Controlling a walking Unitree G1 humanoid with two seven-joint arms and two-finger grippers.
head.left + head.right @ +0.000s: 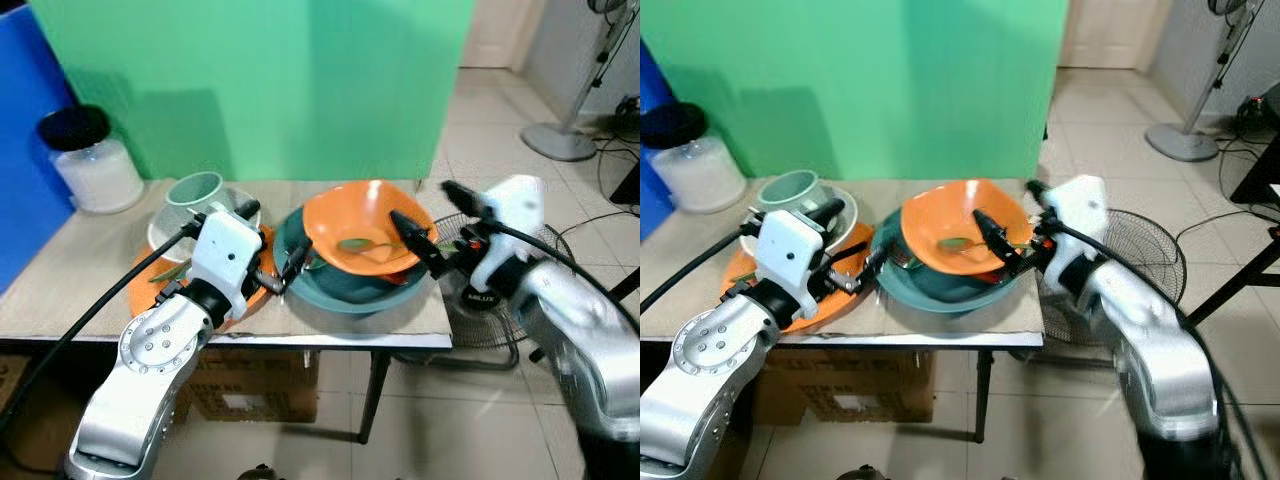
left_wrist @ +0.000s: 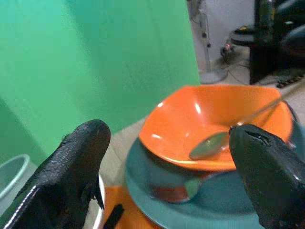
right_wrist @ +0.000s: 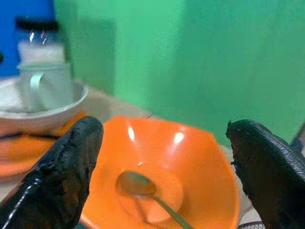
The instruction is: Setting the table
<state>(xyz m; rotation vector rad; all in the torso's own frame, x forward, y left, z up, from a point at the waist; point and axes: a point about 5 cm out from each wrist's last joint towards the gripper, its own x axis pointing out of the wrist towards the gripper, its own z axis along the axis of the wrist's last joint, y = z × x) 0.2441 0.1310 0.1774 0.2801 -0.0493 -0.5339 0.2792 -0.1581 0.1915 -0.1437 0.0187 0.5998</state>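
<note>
Nearest the head camera is the left arm's silver forearm, rising from about 7 o'clock to the left tool (image 1: 285,268), which hovers released, fingers apart, over the seam between the orange plate (image 1: 140,290) and the teal dish (image 1: 350,295). The right tool (image 1: 425,245) reaches in from 3 o'clock, also spread wide and holding nothing, one finger lying over the right rim of the orange bowl (image 1: 365,225).

That bowl sits tilted inside the teal dish at the right end of the table (image 1: 70,270). In it rests a spoon (image 1: 370,246): its bowl lies near the centre and its handle runs out toward 4 o'clock, straight at the right tool. So the long axis points along the right arm's approach, and the right tool is plainly the nearer one; it would likely need to close across the handle, not along it.

At 10 o'clock a pale green mug (image 1: 195,192) stands in a white bowl (image 1: 160,235) on the orange plate, with a black-lidded jar (image 1: 90,160) further back.
</note>
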